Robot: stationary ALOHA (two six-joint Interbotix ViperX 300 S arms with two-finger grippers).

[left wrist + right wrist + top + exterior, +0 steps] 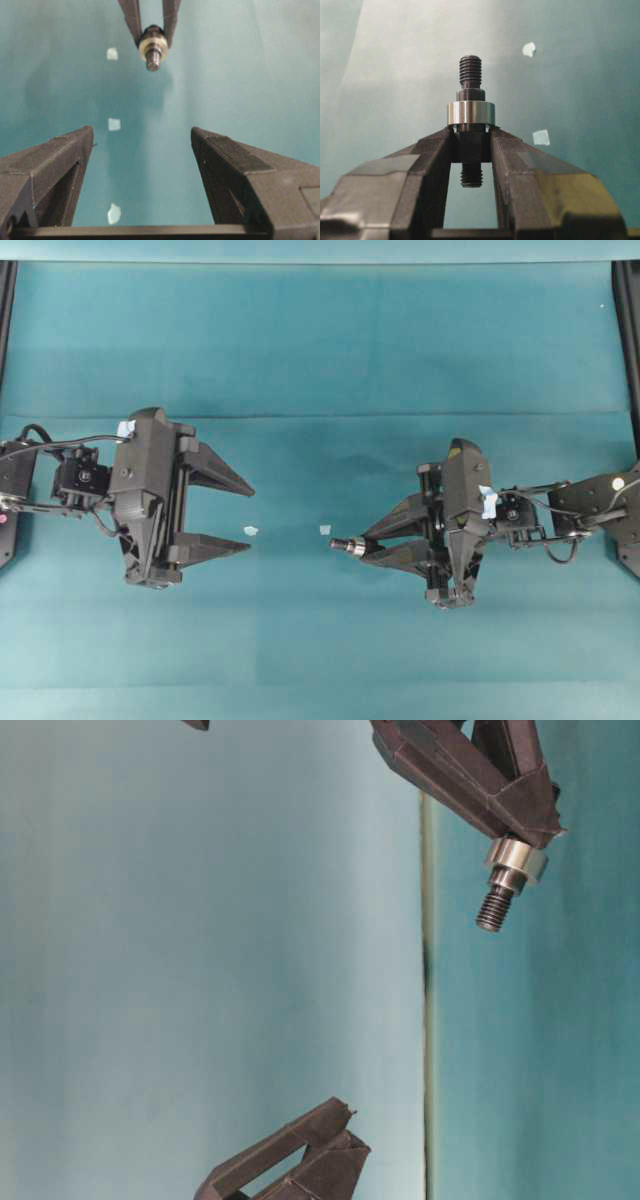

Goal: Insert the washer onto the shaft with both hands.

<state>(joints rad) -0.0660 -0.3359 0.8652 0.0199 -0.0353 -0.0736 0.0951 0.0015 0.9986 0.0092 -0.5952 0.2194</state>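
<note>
My right gripper [366, 543] is shut on the shaft [340, 543], a dark stepped rod with threaded ends, and holds it above the cloth pointing toward the left arm. The silvery washer [354, 546] sits on the shaft, right against the fingertips. The right wrist view shows the washer [471, 113] around the shaft [470, 70], just beyond my right gripper [471, 136]. My left gripper [251, 517] is open and empty, well apart from the shaft tip. In the left wrist view the washer [153, 45] and shaft [153, 64] face my open left gripper [142, 132].
Two tiny pale scraps [250, 530] [325, 529] lie on the teal cloth [320, 350] between the grippers. Dark frame rails stand at the far left and right edges.
</note>
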